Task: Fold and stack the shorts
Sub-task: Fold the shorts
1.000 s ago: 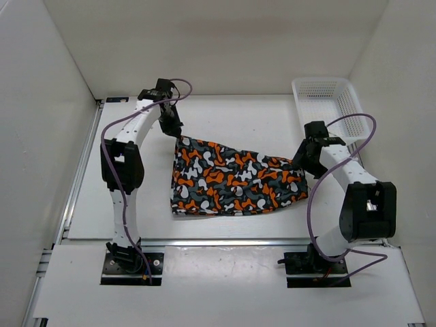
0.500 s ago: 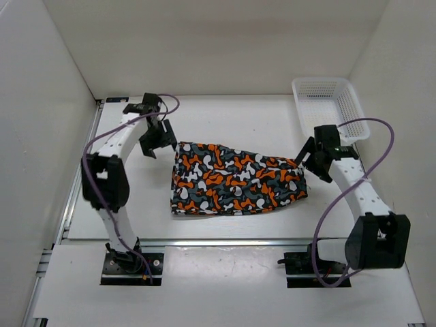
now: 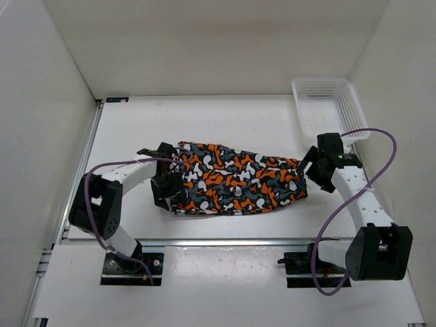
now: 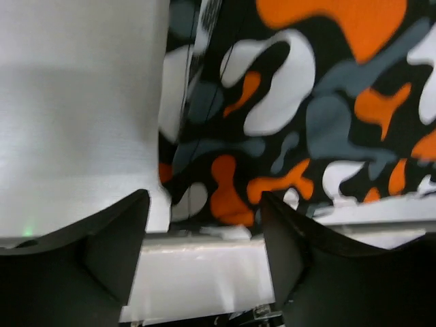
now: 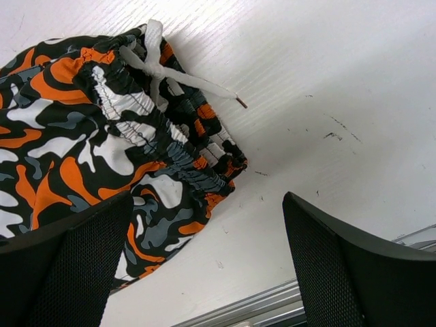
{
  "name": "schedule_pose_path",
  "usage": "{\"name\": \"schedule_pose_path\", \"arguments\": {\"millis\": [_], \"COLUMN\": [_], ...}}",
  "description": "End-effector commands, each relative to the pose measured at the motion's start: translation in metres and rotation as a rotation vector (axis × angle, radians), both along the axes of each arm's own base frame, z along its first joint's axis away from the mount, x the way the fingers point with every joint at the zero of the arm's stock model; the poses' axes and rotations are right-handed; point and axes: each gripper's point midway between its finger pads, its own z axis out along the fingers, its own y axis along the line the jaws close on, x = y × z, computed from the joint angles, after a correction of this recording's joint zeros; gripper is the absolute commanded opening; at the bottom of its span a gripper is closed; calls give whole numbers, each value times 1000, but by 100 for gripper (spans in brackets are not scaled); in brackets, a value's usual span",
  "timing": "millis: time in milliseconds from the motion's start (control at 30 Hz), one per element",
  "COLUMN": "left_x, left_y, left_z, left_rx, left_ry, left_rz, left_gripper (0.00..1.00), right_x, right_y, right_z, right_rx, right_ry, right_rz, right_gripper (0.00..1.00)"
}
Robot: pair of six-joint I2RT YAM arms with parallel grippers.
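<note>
The shorts (image 3: pixel 235 180), printed in orange, white, grey and black blotches, lie flat in the middle of the table. My left gripper (image 3: pixel 168 189) hangs low at their near left edge. In the left wrist view the left gripper (image 4: pixel 204 228) is open, and the shorts' corner (image 4: pixel 231 197) lies just beyond its empty fingertips. My right gripper (image 3: pixel 308 167) sits just off the waistband end on the right. Seen from the right wrist, the right gripper (image 5: pixel 208 204) stands wide open and empty over the waistband (image 5: pixel 163 136) and its white drawstring (image 5: pixel 174 76).
A white mesh basket (image 3: pixel 349 102) stands at the back right corner. A metal rail (image 3: pixel 225 241) runs along the table's near edge, close under the left gripper. White walls close in the left, right and back sides.
My left gripper let go of the shorts' far left corner, opened, and swung down to their near left edge. The lifted corner now lies flat. The right gripper drew back slightly right.
</note>
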Motion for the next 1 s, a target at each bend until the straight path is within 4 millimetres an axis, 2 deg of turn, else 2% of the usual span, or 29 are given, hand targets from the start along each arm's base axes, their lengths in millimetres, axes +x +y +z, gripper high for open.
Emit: {"name": "schedule_pose_path", "arguments": {"millis": [0,67,100,133,200,233,267,367,433,467,533,633,733,833,967], "left_x": [22,30,28,30,30,30,36,54,53,59,55,54,43,43,49], "left_y": [-6,-6,-5,-6,-6,-5,-5,19,47,54,62,63,56,57,56], "left_z": [-15,-27,-40,-46,-52,-52,-48,-23,-13,0,8,10,2,0,2], "left_rx": [9,25,43,47,54,54,39,53,90,91,91,91,88,99,96], "left_ry": [-45,-33,13,24,42,41,27,-62,-76,-132,-137,-139,-105,-95,-106], "left_rz": [-7,-20,-31,-32,-44,-53,-40,84,177,202,230,231,202,211,212], "left_gripper": [74,64,61,45,20,10,10,10,10,10,10,10,10,10,10], "right_x": [0,-2,-5,-5,-7,-7,-8,-8,-6,-6,-3,-6,-10,-15,-16], "right_y": [3,1,1,-2,-5,-5,-6,-5,5,10,28,47,68,82,82], "right_z": [8,9,8,8,8,7,7,7,6,4,-4,-21,-33,-40,-54], "right_rx": [20,16,15,15,14,9,13,28,73,89,179,267,382,461,458], "right_ry": [-25,-25,-15,-15,-6,-4,-2,2,4,1,14,57,60,53,37], "right_rz": [4,-10,-10,-21,-32,-21,-18,8,44,80,145,235,301,340,344], "right_gripper": [94,94,95,95,95,95,95,95,96,96,96,95,94,92,92]}}
